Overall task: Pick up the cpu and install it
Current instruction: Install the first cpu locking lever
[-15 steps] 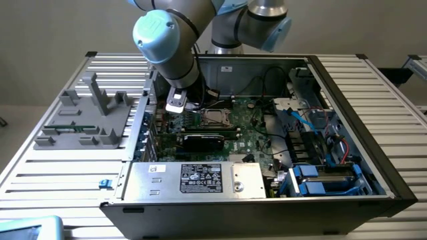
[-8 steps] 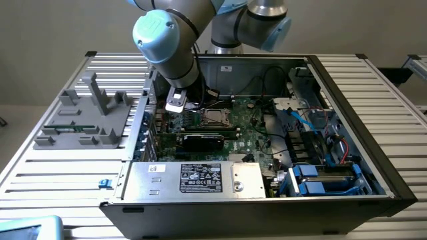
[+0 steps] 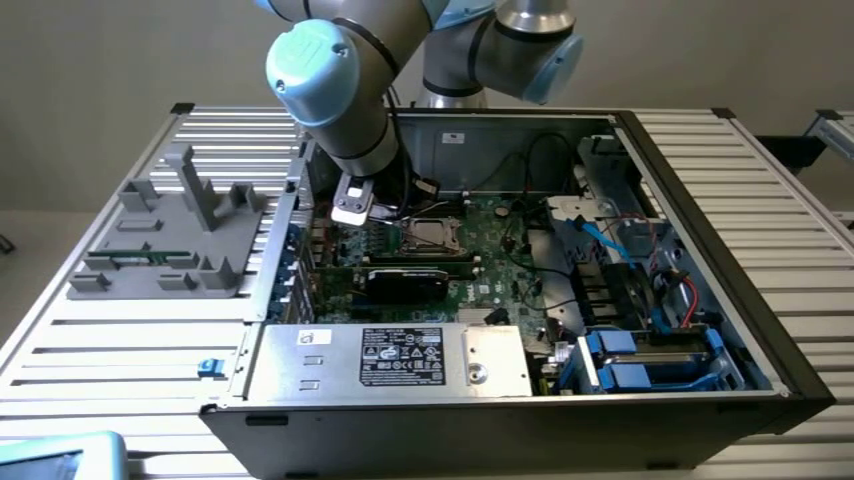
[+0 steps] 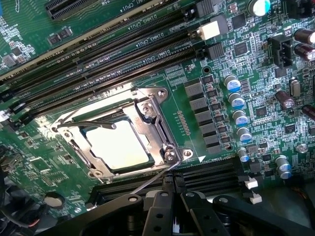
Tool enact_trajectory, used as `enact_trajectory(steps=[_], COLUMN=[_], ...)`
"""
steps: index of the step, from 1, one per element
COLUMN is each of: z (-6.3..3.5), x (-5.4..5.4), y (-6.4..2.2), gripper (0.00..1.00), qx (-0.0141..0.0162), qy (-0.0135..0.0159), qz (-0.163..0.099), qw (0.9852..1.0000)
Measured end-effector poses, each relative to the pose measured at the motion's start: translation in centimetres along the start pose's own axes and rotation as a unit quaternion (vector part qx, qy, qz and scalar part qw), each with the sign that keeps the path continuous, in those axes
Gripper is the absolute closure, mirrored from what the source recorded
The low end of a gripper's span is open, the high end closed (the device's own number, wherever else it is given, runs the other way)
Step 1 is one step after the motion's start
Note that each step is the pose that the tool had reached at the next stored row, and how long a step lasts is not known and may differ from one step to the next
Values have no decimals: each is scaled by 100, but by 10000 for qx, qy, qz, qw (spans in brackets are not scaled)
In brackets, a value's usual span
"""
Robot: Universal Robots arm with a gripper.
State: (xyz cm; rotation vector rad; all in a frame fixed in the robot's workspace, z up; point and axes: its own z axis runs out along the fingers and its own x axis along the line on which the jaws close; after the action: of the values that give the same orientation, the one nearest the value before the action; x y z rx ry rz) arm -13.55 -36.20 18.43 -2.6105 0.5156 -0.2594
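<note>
Nearest in the exterior view, lying open on a slatted aluminium table [image 3: 120, 360]: a black computer case [image 3: 747, 330], with a silver power supply box bearing a black label [image 3: 387, 358] along its front edge and blue drive caddies [image 3: 627, 365] toward the exterior view's right. Behind these, a green motherboard [image 3: 501, 270] carrying a black expansion card [image 3: 407, 282].

Further in, poised low over the board just toward the exterior view's left of the socket: the arm's dark gripper [image 3: 354, 210], hanging from a grey and pale-blue robot arm [image 3: 340, 90]. Nothing seen held in it; it is closed.

In the wrist view, black gripper body [image 4: 170, 216] at the edge, just beside a row of black memory slots [image 4: 197, 177]. Past those, the small flat square cpu with a silvery-beige metal top [image 4: 117, 145], lying flat inside the square metal socket frame [image 4: 160, 130], framed on all sides, with a thin wire lever [image 4: 91, 125] crossing one corner. Beyond the socket, more long black memory slots [image 4: 118, 54].

On the table at the exterior view's left, a grey plastic fixture with upright posts [image 3: 174, 235].
</note>
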Motion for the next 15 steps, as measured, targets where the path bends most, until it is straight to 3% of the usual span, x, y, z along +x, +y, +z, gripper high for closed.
enact_trajectory(steps=[15], z=[14], x=[7], y=[12], gripper=[88], qx=[-8], qy=[42], qz=[72], qw=[10000])
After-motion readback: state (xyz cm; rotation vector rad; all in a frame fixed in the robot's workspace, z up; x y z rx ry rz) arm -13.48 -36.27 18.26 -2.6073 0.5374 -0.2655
